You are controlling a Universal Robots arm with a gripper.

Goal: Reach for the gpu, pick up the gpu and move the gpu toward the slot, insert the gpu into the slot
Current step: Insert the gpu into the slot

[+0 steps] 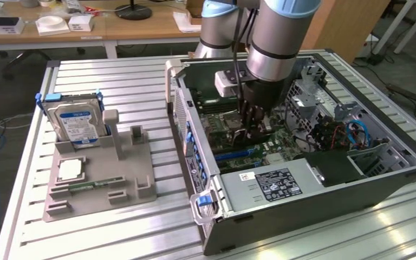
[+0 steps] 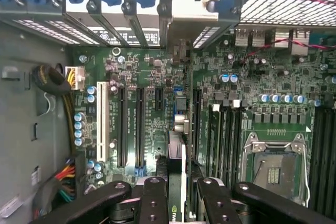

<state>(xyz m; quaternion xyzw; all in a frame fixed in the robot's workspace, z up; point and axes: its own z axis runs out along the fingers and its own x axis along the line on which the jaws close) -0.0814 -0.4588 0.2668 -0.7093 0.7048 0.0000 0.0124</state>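
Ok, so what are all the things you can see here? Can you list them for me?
table: one, silver, slatted, under everything
computer case: one, dark grey, open, on the exterior view's right
motherboard: one, green, inside the case
power supply: one, silver with a black label, at the near end of the case
holder: one, grey, on the table beside the case
hard drive: one, silver with a blue label, upright in the holder
processor chip: one, silver, flat on the holder
gpu: one, dark, edge-on above the motherboard
robot arm: one, grey and light blue, reaching into the case
pincer: one, black, shut on the gpu
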